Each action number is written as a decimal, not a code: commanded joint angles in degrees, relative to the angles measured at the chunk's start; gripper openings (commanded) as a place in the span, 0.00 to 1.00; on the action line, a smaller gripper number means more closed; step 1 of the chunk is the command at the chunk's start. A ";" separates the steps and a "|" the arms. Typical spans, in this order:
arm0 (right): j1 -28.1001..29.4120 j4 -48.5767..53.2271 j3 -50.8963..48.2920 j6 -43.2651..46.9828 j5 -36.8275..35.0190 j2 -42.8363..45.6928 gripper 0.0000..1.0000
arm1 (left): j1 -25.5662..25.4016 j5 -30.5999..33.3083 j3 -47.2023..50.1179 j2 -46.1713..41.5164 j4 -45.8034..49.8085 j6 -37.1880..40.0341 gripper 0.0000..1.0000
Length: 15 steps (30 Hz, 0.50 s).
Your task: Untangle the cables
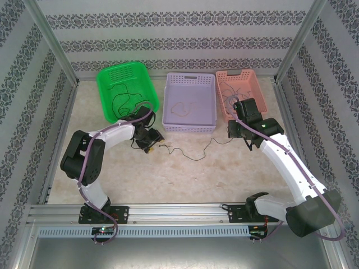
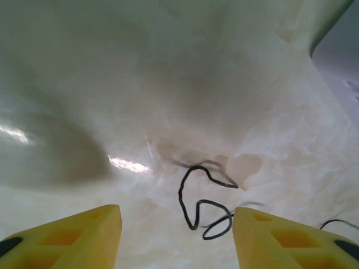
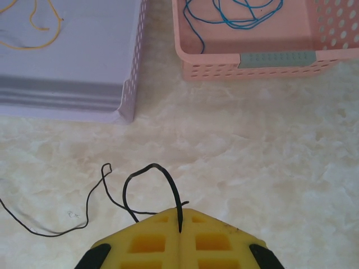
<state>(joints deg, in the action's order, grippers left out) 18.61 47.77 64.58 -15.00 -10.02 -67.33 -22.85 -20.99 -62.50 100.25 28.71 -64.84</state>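
The black cable (image 1: 188,152) lies strung across the table (image 1: 185,179) between the two grippers, just on the near side of the purple basket (image 1: 190,79). The right gripper (image 3: 180,216) is clamped on the cable's right end, with a loop arching up just beyond its closed tips. The left gripper (image 2: 176,218) stands spread; the cable's curled left end lies on the table between its yellow fingers (image 2: 95,235), nearer the right-hand one

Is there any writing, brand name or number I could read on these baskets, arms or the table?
None can be read.
The grey patch on the pink basket shows no legible writing.
A tiny mark on the table is too small to read.
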 commanded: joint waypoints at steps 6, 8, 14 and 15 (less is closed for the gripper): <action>0.40 -0.40 -0.86 -0.55 1.24 0.16 0.00 | -1.21 0.71 -4.21 2.23 0.81 -9.43 0.47; 0.41 -0.45 -0.77 -0.55 1.30 0.15 0.00 | -1.39 1.23 -4.79 2.58 2.88 -8.05 0.45; 0.41 -0.40 -0.94 -0.68 1.32 0.45 0.00 | -2.83 5.52 -5.66 2.44 4.85 1.56 0.32; 0.40 -0.41 -0.94 -0.71 1.26 0.40 0.00 | -3.25 5.78 -6.09 2.88 5.69 3.51 0.30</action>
<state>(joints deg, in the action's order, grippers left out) 18.63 47.72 64.31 -15.05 -9.50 -67.33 -24.58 -18.33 -66.67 102.37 30.44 -68.14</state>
